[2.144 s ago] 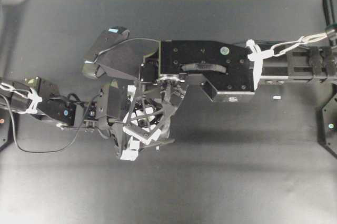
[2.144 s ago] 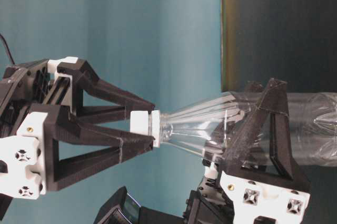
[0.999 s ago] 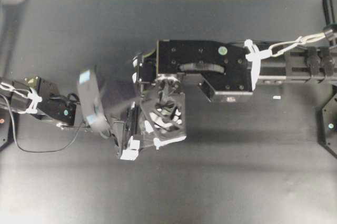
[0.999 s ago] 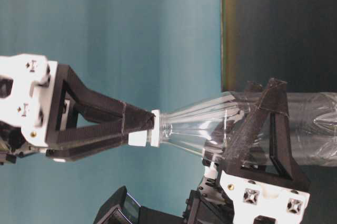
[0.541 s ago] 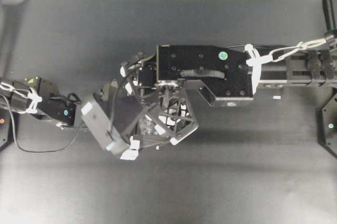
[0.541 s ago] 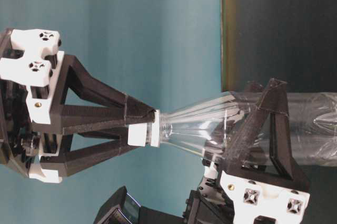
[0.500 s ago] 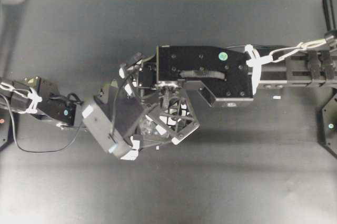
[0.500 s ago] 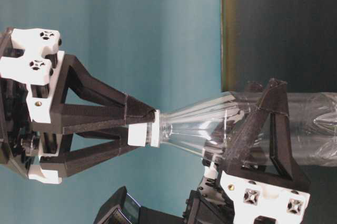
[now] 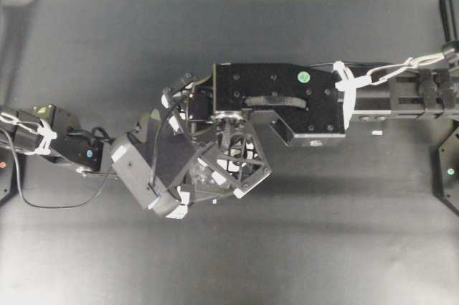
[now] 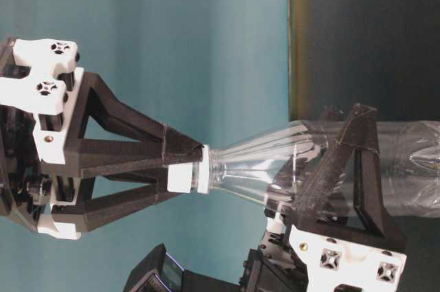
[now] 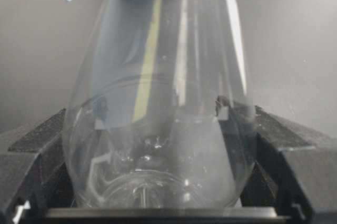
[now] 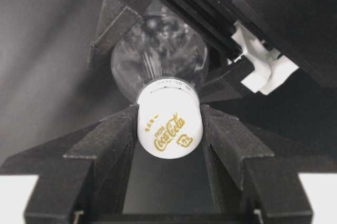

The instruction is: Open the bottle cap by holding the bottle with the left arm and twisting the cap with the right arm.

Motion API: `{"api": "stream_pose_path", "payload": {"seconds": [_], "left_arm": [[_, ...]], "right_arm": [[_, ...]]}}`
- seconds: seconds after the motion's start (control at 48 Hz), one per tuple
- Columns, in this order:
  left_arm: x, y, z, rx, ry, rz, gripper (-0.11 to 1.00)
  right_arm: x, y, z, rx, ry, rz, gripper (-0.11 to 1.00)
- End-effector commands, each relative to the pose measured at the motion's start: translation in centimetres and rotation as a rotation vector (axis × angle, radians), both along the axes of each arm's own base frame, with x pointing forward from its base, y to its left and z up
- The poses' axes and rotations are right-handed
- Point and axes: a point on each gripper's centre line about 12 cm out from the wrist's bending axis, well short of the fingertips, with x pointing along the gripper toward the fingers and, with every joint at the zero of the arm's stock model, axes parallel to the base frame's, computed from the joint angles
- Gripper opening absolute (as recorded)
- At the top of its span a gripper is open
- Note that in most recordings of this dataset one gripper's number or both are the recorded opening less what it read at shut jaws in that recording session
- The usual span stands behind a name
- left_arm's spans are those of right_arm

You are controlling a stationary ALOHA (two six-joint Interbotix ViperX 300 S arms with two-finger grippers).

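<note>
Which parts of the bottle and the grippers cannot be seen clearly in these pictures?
- Overhead: the bottle and cap are almost hidden under the right gripper's lattice fingers.
- Left wrist: the bottle's top is cut off by the upper edge.
- Right wrist: the bottle cap covers the neck, so any thread gap is hidden.

The overhead camera is looking straight down from well above the dark table (image 9: 301, 233), taking in both arms. The table-level view is sitting close and turned sideways, sharing the bottle (image 10: 275, 168) with every other view. The left wrist camera is staring up the bottle's body, very near; the right wrist camera is facing the bottle cap (image 12: 169, 124) end-on.
</note>
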Motion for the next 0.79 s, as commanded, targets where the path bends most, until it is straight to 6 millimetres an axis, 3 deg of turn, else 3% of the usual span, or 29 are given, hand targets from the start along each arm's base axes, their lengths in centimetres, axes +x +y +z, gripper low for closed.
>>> {"api": "stream_pose_path", "payload": {"seconds": [0.0,0.146,0.291,0.354,0.541,0.77], "left_arm": [[-0.5,0.2,-0.9,-0.003,0.043,0.009,0.83],[-0.5,0.2,-0.9,-0.003,0.040,0.009,0.83],[-0.5,0.2,-0.9,-0.003,0.042,0.009,0.83],[-0.5,0.2,-0.9,-0.004,0.042,0.009,0.83],[-0.5,0.2,-0.9,-0.003,0.043,0.009,0.83],[-0.5,0.2,-0.8,-0.003,0.042,0.009,0.83]], "right_arm": [[-0.4,1.4,1.4,0.012,-0.039,0.014,0.38],[-0.4,1.5,1.7,0.017,-0.053,0.007,0.40],[-0.2,1.5,1.8,0.028,-0.079,-0.033,0.76],[-0.2,1.5,1.9,0.032,-0.084,-0.044,0.84],[-0.5,1.4,2.6,0.040,-0.106,-0.062,0.83],[-1.7,1.5,6.2,0.097,-0.187,-0.167,0.83]]}}
